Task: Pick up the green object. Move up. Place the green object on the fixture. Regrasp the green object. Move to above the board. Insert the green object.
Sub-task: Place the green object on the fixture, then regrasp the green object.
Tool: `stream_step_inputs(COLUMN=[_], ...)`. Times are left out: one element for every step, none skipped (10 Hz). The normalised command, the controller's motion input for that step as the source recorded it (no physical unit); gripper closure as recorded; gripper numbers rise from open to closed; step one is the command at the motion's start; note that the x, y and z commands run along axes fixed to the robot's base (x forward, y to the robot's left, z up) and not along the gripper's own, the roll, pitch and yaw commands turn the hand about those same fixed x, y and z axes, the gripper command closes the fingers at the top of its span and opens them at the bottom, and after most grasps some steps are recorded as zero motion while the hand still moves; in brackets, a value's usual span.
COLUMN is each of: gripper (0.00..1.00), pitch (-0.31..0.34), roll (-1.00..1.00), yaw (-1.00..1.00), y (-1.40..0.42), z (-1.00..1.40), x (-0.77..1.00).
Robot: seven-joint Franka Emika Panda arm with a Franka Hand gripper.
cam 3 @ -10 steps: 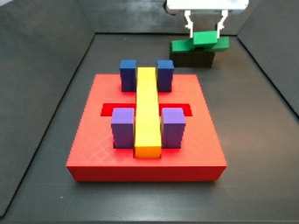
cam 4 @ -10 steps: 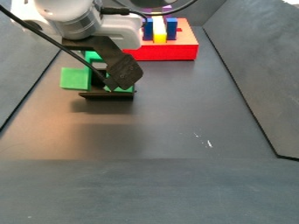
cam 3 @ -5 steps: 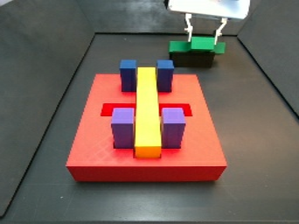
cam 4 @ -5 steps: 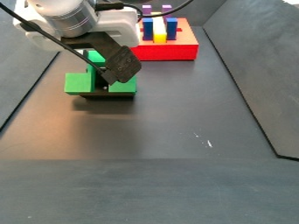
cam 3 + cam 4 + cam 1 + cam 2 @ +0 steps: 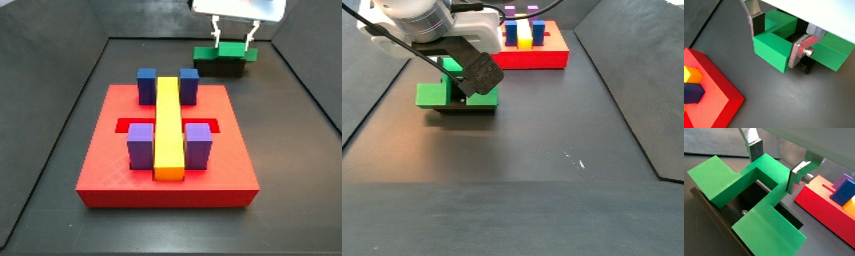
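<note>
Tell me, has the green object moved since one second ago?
Yes. In a side view the green object sits lower, now on the fixture, with the gripper around it.

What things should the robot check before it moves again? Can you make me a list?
1. Green object sits on the fixture: ok.
2. Gripper over the green object, a finger on each side of its raised middle: ok.
3. Jaws squeezing it tight: ok.
4. Board away from the gripper: ok.
5. Red slot beside the yellow bar open: ok.
</note>
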Motion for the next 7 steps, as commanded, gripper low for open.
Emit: stream_step_inputs(gripper=[0.00,0.00,0.00,0.00,0.00,0.00,0.00], pitch=[0.000,-0.197,-0.326,-0.454,-0.489,-0.471,-0.363], roll=[0.00,0.63,0.44,0.29,0.22,0.26,0.55], yaw=[0.00,0.00,0.00,0.00,0.00,0.00,0.09], y=[0.00,0.02,0.08,0.08,0.03,0.00,0.00], z=[0.00,0.65,0.66,0.62,0.49,0.35,0.16], x=[0.00,0.00,0.00,0.02,0.03,0.05,0.21])
